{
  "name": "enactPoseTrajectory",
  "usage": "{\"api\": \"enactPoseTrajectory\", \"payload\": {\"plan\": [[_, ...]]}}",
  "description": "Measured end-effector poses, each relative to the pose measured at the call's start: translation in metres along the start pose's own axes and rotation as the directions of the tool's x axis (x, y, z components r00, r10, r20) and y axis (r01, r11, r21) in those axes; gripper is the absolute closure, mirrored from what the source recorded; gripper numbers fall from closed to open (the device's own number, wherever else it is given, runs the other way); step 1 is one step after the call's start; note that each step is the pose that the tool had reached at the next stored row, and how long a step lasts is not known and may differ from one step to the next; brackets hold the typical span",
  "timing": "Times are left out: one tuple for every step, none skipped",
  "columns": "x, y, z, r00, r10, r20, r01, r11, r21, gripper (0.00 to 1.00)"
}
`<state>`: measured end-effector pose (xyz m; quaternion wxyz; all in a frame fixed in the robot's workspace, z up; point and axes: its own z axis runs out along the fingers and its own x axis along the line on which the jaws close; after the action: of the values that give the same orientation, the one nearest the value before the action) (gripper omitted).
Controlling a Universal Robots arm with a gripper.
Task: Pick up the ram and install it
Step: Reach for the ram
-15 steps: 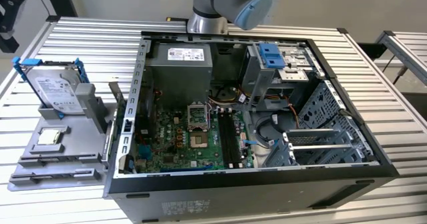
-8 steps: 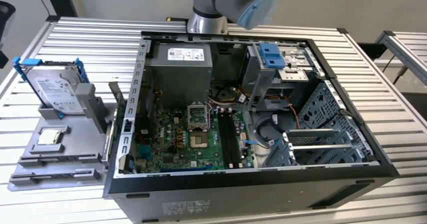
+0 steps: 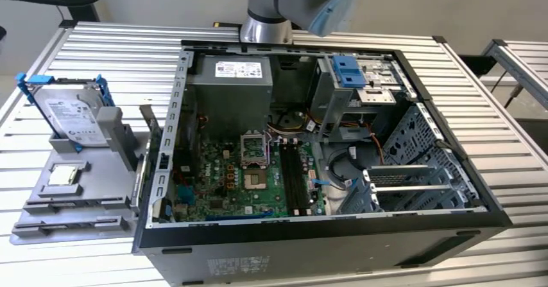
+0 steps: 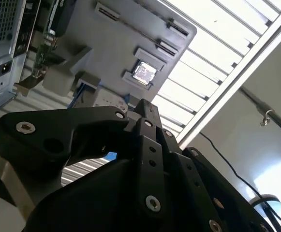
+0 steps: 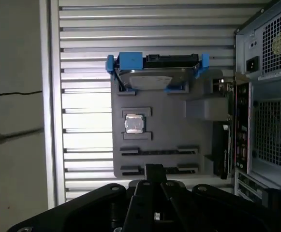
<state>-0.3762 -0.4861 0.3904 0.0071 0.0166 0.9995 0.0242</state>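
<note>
1. No print except "DELL" on the green motherboard is clear enough to read.
2. The hard drive (image 3: 73, 117) carries a white label, its lines too small to read.
3. The power supply (image 3: 231, 85) bears a white label, also illegible.
4. The computer case (image 3: 360, 248) shows a pale sticker (image 3: 244, 263) on its outer wall, with unreadable print.

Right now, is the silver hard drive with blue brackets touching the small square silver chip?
Apart. The first wrist view shows bare grey plastic holder between the silver hard drive and the square silver chip.
</note>
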Motion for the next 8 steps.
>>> {"api": "enactPoseTrajectory", "payload": {"plan": [[-0.0010,-0.0036,-0.0001,1.0000,0.000,-0.0006,0.000,1.0000,0.0000,1.00],[-0.0021,-0.0077,-0.0002,1.0000,0.000,-0.0013,0.000,1.0000,0.0001,1.00],[-0.0031,-0.0114,-0.0004,1.0000,0.000,-0.0019,0.000,1.0000,0.0001,1.00],[-0.0042,-0.0153,-0.0005,1.0000,0.000,-0.0025,0.000,1.0000,0.0002,1.00],[-0.0053,-0.0187,-0.0006,1.0000,0.000,-0.0030,0.000,1.0000,0.0002,1.00],[-0.0065,-0.0218,-0.0007,1.0000,0.000,-0.0034,0.000,1.0000,0.0001,1.00],[-0.0077,-0.0250,-0.0009,1.0000,0.000,-0.0039,0.000,1.0000,0.0002,1.00],[-0.0088,-0.0283,-0.0009,1.0000,0.000,-0.0043,0.000,1.0000,0.0002,1.00]]}}
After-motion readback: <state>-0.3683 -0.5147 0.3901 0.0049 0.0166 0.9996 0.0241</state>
